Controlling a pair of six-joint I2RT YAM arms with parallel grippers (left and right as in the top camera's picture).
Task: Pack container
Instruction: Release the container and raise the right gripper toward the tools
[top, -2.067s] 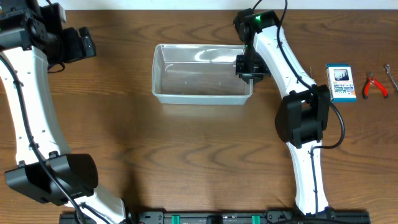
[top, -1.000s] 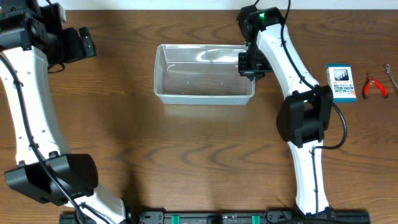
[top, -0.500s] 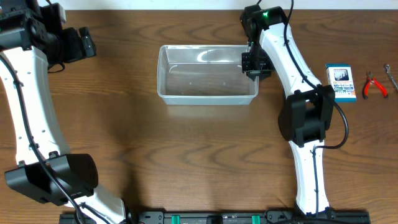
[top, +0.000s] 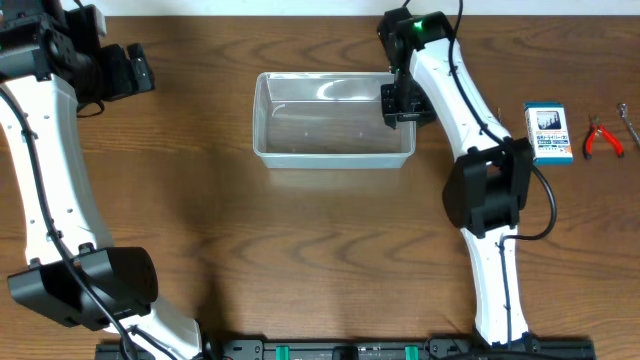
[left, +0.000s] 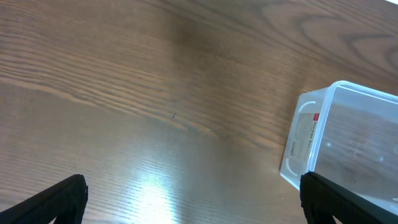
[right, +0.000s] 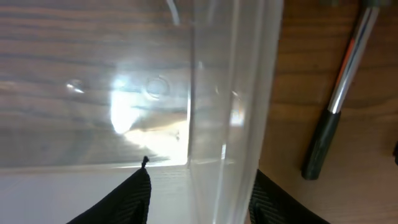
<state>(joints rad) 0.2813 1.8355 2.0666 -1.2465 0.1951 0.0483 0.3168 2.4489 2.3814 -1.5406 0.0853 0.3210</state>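
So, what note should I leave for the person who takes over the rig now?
Left gripper: open, empty, over the table left of the container.
Right gripper: straddles the container's right wall; grip unclear.
Container: empty.
Blue-and-white box and red pliers lie on the table to its right.
Done: nothing packed. Left: all packing.

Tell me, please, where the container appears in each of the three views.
Overhead: container upper centre.
Left wrist: right edge, cut off.
Right wrist: its wall fills the frame's middle, between the right hand's fingers.
Shared landmark: the wood table.
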